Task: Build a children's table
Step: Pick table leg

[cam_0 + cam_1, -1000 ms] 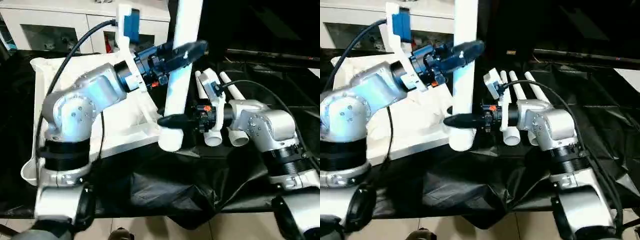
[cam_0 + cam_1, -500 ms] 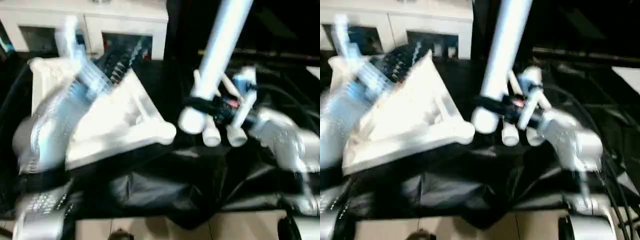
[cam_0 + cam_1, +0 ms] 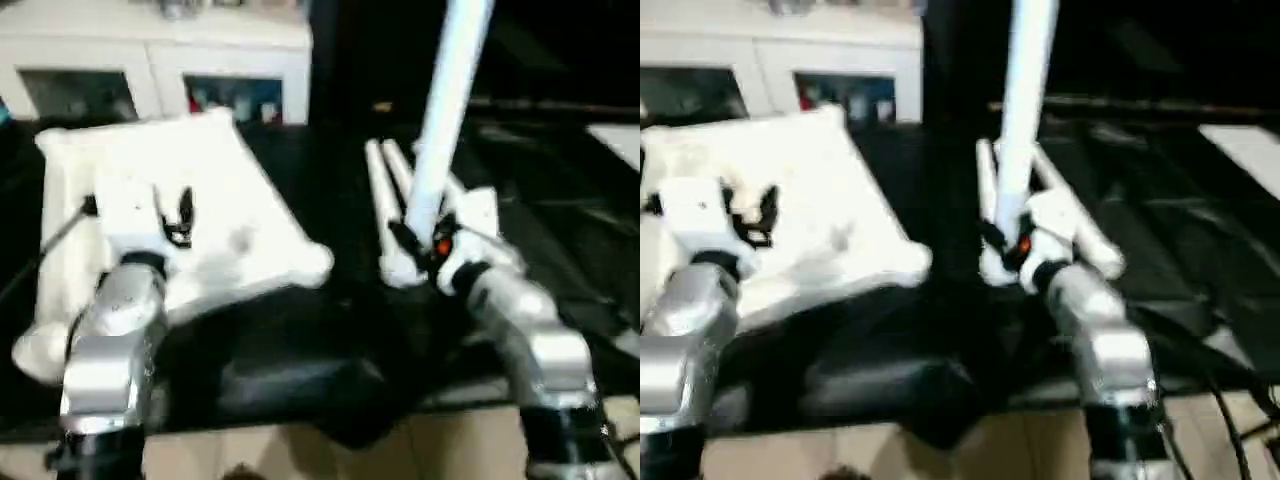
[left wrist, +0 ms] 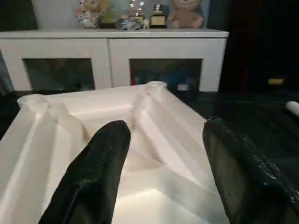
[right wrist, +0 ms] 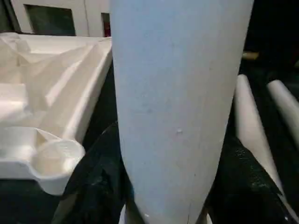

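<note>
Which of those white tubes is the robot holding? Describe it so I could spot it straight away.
Start at the big white tabletop lying ribbed side up on the black cloth; just right of it a few white legs lie flat. The held leg rises among them, gripped near its lower end by the right gripper. It alone stands nearly upright, reaching past the picture's top.

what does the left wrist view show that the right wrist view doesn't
Left wrist view: the left hand, fingers apart and holding nothing, over the ribbed underside of the tabletop; beyond it, stuffed toys on top of a white cabinet.

Right wrist view: the right hand gripping an upright table leg near its lower end, with two spare legs lying on the black cloth beside it, and a round corner socket.

Both: the tabletop and the cabinet's doors behind it.
</note>
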Available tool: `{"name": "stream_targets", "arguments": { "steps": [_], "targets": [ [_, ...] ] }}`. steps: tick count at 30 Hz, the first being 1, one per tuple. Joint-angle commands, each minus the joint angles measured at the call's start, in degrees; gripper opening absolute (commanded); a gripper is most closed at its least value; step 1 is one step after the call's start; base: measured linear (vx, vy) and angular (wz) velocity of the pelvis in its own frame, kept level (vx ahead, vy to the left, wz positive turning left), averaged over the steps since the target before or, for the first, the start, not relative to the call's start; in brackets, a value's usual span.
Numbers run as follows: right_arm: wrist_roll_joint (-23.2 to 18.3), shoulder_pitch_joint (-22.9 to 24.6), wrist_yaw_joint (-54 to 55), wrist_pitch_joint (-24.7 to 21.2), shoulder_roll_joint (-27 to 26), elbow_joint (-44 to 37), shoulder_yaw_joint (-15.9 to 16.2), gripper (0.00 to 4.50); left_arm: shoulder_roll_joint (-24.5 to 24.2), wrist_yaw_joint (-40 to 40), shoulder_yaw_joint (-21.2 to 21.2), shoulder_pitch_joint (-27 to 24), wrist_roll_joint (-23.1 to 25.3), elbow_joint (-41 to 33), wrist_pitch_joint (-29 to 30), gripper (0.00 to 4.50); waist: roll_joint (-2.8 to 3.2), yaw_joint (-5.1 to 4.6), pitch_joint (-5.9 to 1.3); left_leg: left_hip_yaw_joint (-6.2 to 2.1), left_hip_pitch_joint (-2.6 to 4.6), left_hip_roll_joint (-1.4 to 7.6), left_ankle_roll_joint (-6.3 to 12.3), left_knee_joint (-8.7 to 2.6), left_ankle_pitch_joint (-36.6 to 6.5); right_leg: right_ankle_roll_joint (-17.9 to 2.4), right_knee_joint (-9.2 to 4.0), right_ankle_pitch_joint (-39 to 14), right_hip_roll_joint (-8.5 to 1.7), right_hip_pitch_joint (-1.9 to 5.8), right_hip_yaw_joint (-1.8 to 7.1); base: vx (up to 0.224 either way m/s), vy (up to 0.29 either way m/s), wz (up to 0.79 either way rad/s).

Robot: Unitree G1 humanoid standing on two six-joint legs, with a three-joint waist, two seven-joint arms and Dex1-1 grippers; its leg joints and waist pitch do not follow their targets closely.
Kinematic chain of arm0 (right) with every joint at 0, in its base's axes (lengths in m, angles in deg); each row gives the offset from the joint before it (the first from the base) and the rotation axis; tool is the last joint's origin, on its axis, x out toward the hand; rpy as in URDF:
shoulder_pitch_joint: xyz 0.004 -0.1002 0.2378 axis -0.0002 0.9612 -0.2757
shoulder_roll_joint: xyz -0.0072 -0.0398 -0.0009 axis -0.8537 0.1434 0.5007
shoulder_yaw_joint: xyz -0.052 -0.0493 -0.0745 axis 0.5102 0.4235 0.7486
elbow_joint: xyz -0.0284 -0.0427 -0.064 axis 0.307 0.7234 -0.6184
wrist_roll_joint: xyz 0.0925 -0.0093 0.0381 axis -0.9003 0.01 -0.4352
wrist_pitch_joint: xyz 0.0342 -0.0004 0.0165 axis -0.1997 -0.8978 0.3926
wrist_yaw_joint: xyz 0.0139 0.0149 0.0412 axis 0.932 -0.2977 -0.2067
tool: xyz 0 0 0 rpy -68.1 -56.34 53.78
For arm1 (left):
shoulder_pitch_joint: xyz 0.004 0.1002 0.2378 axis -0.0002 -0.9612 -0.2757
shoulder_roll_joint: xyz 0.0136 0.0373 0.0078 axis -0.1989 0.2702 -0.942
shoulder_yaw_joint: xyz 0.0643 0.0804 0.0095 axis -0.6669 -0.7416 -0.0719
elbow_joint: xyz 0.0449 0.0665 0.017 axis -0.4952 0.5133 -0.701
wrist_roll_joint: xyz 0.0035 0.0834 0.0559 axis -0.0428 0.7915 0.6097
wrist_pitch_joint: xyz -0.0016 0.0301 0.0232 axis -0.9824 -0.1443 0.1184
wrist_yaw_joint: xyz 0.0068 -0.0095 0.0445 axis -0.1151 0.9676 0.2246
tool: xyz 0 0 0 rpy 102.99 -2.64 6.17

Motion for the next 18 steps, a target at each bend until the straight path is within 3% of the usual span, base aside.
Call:
{"name": "stream_targets", "arguments": {
  "steps": [1, 2, 3, 4, 5, 6, 7, 8, 9, 10, 11, 12, 13, 14, 15, 16, 17, 18],
  "targets": [
    [0.2, 0.0, 0.7, 0.8, -0.1, 0.6, -0.9, 1.90, 1.4, -0.3, -1.3, -0.4, -0.4, -0.6, 0.6, 2.95, -2.33, 0.91, -3.47, 6.08, 1.46, -2.64, 4.36, 6.98, -20.3, -18.5, -12.56, -24.7, -8.02, 1.01, 4.19, -0.048, -0.234, 0.22],
    [-0.3, 0.0, 0.1, 0.6, -0.1, 0.2, -0.9, 1.90, 1.3, 0.9, -2.0, -0.6, -0.4, -0.2, 0.2, 2.95, -2.82, 2.64, -2.92, 8.88, -0.84, -2.29, 6.07, 10.17, -12.6, -9.8, -12.36, -32.2, -9.17, 2.59, 6.24, -0.064, -0.336, 0.13],
    [-1.0, 0.1, -0.4, 0.4, -0.1, -0.7, -0.8, 1.90, 0.8, 2.0, -3.0, -0.9, 0.3, 0.3, -0.8, 2.95, -2.91, 3.53, -2.28, 8.92, -1.00, -1.76, 4.83, 8.00, -10.1, 5.1, -11.93, -37.0, -9.37, 2.90, 6.85, -0.048, -0.222, -0.03],
    [-1.6, 0.0, -0.7, 0.2, -0.2, -1.2, -0.7, 1.90, 0.4, 2.9, -3.5, -1.3, 0.5, 0.8, -2.0, 2.95, -2.78, 4.13, -2.74, 8.63, -0.77, -1.34, 6.03, 5.82, -10.8, 10.0, -11.21, -35.3, -9.48, 3.75, 7.88, -0.032, -0.186, -0.05],
    [-1.7, 0.0, -0.7, 0.2, -0.3, -1.4, -0.4, 1.90, 0.5, 3.0, -3.4, -1.7, 0.5, 1.1, -2.4, 2.95, -1.66, 4.49, -3.49, 7.57, 0.74, 0.48, 8.14, 2.26, -9.9, 13.4, -10.70, -27.1, -9.07, 4.23, 7.36, -0.048, -0.158, 0.08],
    [-1.6, -0.2, -0.6, 0.2, -0.4, -1.4, -0.2, 1.90, 0.7, 2.9, -3.1, -1.9, 0.5, 1.4, -2.4, 2.95, -1.39, 4.34, -3.86, 7.46, 1.85, 1.49, 8.93, 0.94, -8.3, 13.6, -10.96, -21.9, -7.76, 3.80, 6.13, -0.048, -0.158, 0.08],
    [-1.5, -0.2, -1.5, 0.3, -0.3, -1.4, 0.8, 1.90, 1.0, 2.8, -2.5, -2.2, 0.1, 1.6, -2.8, 2.95, -0.80, 3.58, -4.30, 5.04, 2.44, 5.10, 11.12, -0.53, -6.4, 14.4, -9.58, -11.9, -5.95, 3.18, 3.82, -0.053, -0.125, 0.08],
    [-1.5, -0.3, -2.3, 0.4, -0.2, -1.4, 1.5, 1.90, 1.2, 2.7, -2.1, -2.3, -0.1, 1.7, -3.0, 2.95, 0.34, 3.54, -4.53, 3.66, 4.49, 9.63, 12.90, -1.59, -9.0, 10.2, -8.55, -8.7, -7.43, 2.05, 3.89, -0.040, -0.095, 0.06],
    [-1.5, -0.7, -2.4, 0.3, -0.6, -0.8, 2.0, 1.90, 1.2, 2.7, -1.8, -2.2, -0.3, 1.6, -2.7, 2.95, 0.40, 3.24, -4.22, 3.40, 4.37, 10.91, 12.77, -2.18, -11.4, 7.5, -7.46, -8.3, -8.33, 2.02, 4.47, -0.040, -0.095, 0.06],
    [-1.5, -1.2, -2.7, 0.8, -1.0, 0.6, 2.5, 1.90, 0.8, 2.7, -1.9, -1.8, 0.3, 1.8, -2.4, 2.95, -0.61, 3.95, -2.92, 2.78, 0.42, 7.48, 10.21, -2.64, -19.3, 3.4, -6.45, -13.0, -11.47, 4.85, 4.29, -0.056, -0.109, 0.16],
    [-0.9, -1.3, -2.7, 1.6, -1.1, 1.3, 3.3, 1.90, 0.6, 3.0, -1.9, -1.6, 0.2, 1.8, -2.2, 2.95, -1.67, 4.45, -2.43, 6.37, 2.25, 1.89, 5.56, 1.91, -18.1, 8.7, -11.64, -35.6, -12.29, 3.79, 1.73, -0.071, -0.110, 0.41],
    [-0.6, -1.3, -2.8, 2.2, -1.4, 1.8, 3.8, 1.90, 0.2, 3.1, -2.1, -1.6, 0.7, 1.9, -2.1, 2.95, -1.46, 4.31, -1.41, 8.27, 5.14, 0.15, 4.55, 5.96, -15.6, 11.3, -15.37, -46.8, -12.69, 1.23, -1.22, -0.071, -0.110, 0.41],
    [-0.4, -1.4, -2.9, 2.5, -1.6, 2.0, 4.2, 1.90, -0.1, 3.2, -2.3, -1.6, 0.9, 1.9, -2.0, 2.95, -0.71, 2.82, -0.30, 10.48, 8.16, 0.19, 5.39, 8.18, -18.1, 15.1, -19.85, -54.0, -11.21, 0.64, -7.65, -0.084, -0.038, 0.40],
    [-0.6, -1.4, -3.1, 2.8, -2.0, 1.9, 4.5, 1.90, -0.2, 3.7, -2.2, -1.6, 0.5, 1.9, -2.0, 2.95, 2.35, 3.14, -1.26, 8.59, 4.15, 6.04, 7.09, 3.34, -29.7, 17.9, -12.29, -40.4, -9.00, 8.24, -10.74, 0.101, 0.069, 0.31],
    [-0.9, -1.6, -3.4, 2.8, -2.2, 2.0, 4.6, 1.90, -0.2, 4.0, -2.1, -1.3, 0.2, 2.1, -2.0, 2.95, 3.22, 6.27, -1.70, 6.51, -1.96, 7.64, 2.92, -5.25, -51.1, 3.6, 5.22, -23.1, -2.64, 8.62, -2.13, 0.101, 0.069, 0.31],
    [-1.2, -1.8, -3.6, 2.9, -2.4, 2.0, 4.6, 1.90, -0.5, 4.0, -2.1, -1.2, 0.5, 2.5, -2.2, 2.95, 4.79, 7.51, -4.02, 9.50, 4.38, 9.56, 1.69, -4.29, -47.7, 2.1, 9.48, -23.8, -1.25, 5.71, 0.45, 0.297, 0.061, 0.31],
    [-1.2, -1.8, -4.0, 3.2, -2.5, 2.0, 4.8, 1.90, -0.7, 4.1, -1.7, -1.0, 0.4, 3.0, -2.5, 2.95, 0.70, 3.80, -0.36, 8.89, 10.14, 9.70, 1.29, -3.22, -49.6, 0.7, 4.84, -34.4, -4.31, 1.92, 4.73, 0.147, -0.003, 0.14],
    [-1.2, -1.9, -4.2, 3.5, -2.5, 2.2, 5.0, 1.90, -0.7, 4.2, -1.4, -0.8, 0.4, 3.4, -2.6, 2.95, -0.89, 5.19, -0.98, 9.55, 11.71, 6.43, -0.11, 0.99, -49.9, 0.1, -2.17, -45.2, -6.33, 1.49, 6.53, 0.184, -0.073, 0.17]
  ]
}}
